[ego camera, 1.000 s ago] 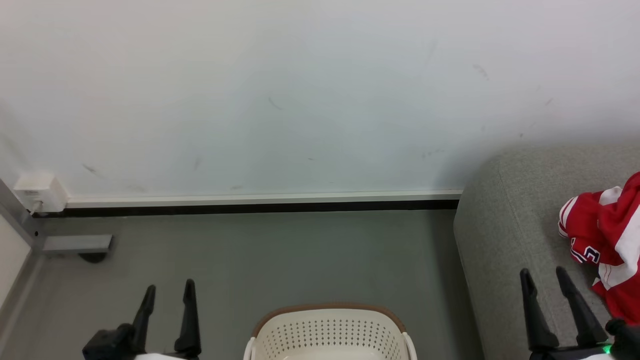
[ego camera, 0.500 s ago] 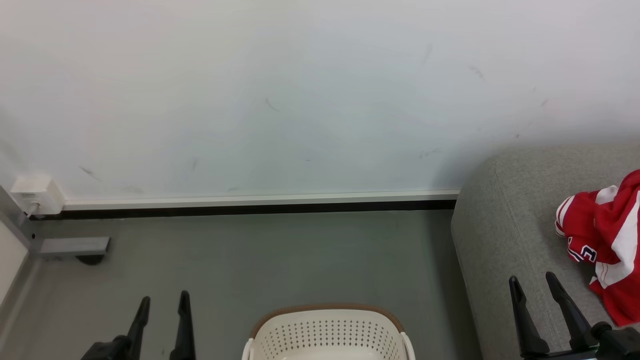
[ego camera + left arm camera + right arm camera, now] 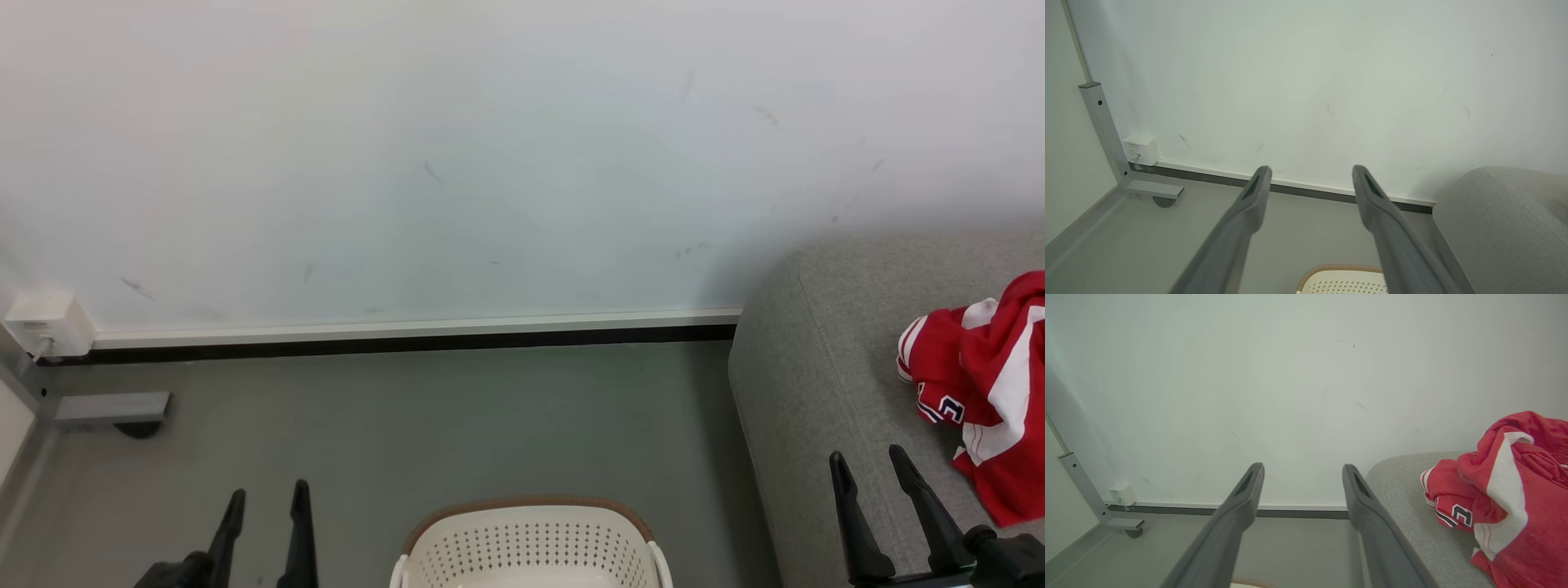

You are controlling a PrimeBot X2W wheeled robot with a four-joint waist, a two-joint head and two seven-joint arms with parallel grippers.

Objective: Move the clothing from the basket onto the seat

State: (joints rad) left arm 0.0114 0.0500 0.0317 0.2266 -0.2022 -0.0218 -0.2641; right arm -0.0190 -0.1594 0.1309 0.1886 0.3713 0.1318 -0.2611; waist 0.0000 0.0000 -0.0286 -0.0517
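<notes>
The red clothing (image 3: 980, 384) with white stripes and a number lies bunched on the light-grey seat (image 3: 816, 367) at the right, also seen as clothing (image 3: 1502, 486) on the seat (image 3: 1404, 486). The cream basket (image 3: 531, 543) with its brown rim stands on the floor at the bottom centre; the frame edge cuts off most of its inside. My left gripper (image 3: 268, 494) stands open over the floor left of the basket, nothing between its fingers (image 3: 1372, 192). My right gripper (image 3: 867, 457) is open above the seat's front corner, left of the clothing and apart from it.
A white wall with a pale and black baseboard (image 3: 408, 335) closes the far side. A white outlet box (image 3: 45, 322) and a grey metal frame foot (image 3: 110, 406) sit at the far left. Grey floor (image 3: 449, 425) lies between wall and basket.
The camera has shifted a little, sliding the scene leftward. Both grippers sit lower in the head view than a second ago; both stay open and empty.
</notes>
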